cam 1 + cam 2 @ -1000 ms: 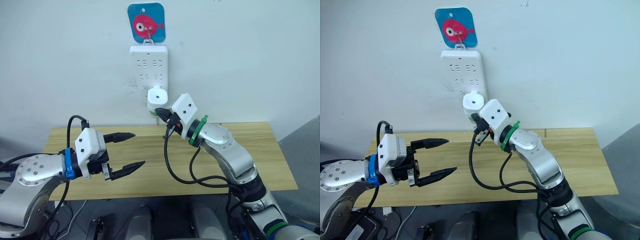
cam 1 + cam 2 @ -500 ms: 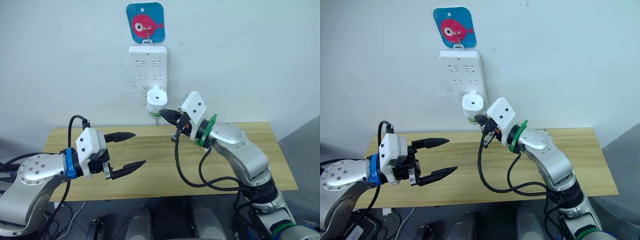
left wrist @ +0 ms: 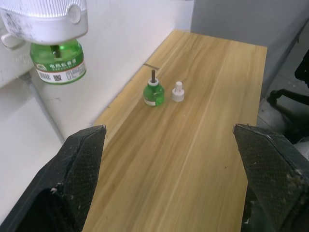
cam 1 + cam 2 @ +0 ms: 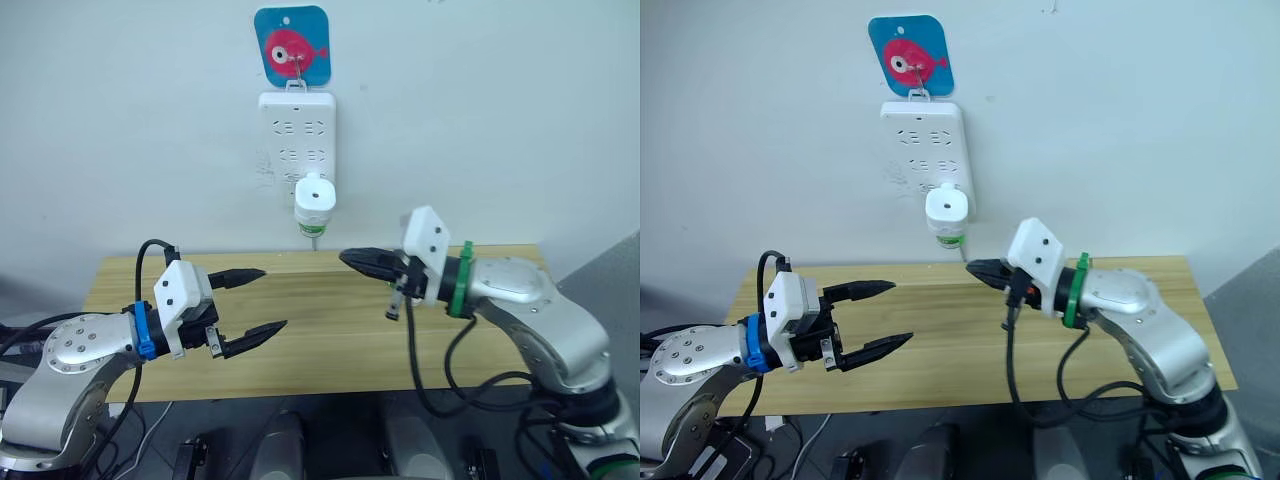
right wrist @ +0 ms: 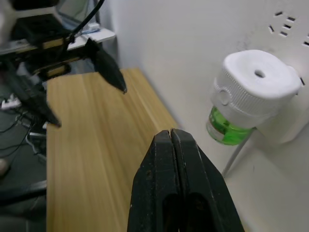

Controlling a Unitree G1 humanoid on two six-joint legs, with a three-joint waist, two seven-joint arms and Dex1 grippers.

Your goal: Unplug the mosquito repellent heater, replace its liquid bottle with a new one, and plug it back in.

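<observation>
The white mosquito repellent heater [image 4: 313,195] sits plugged into the wall power strip [image 4: 297,125], with a green liquid bottle [image 4: 313,229] screwed in beneath it. My right gripper [image 4: 347,258] is shut and empty, hovering over the table a little below and to the right of the heater. My left gripper [image 4: 273,298] is open and empty above the table's left part. In the left wrist view, a second green bottle [image 3: 153,94] with a dark wick stands upright on the table beside a small white cap [image 3: 178,92]. The right wrist view shows the heater [image 5: 256,84] ahead of the shut fingertips [image 5: 171,135].
The wooden table [image 4: 300,345] stands against the white wall. A blue hook plate with a red fish [image 4: 292,45] holds the power strip. A thin cord [image 5: 234,157] drops from the strip behind the heater. Black cables hang from both wrists.
My right gripper has pulled back from the heater, moving slightly up and to the right, away from the wall. The heater stays plugged in. My left gripper has hardly moved.
</observation>
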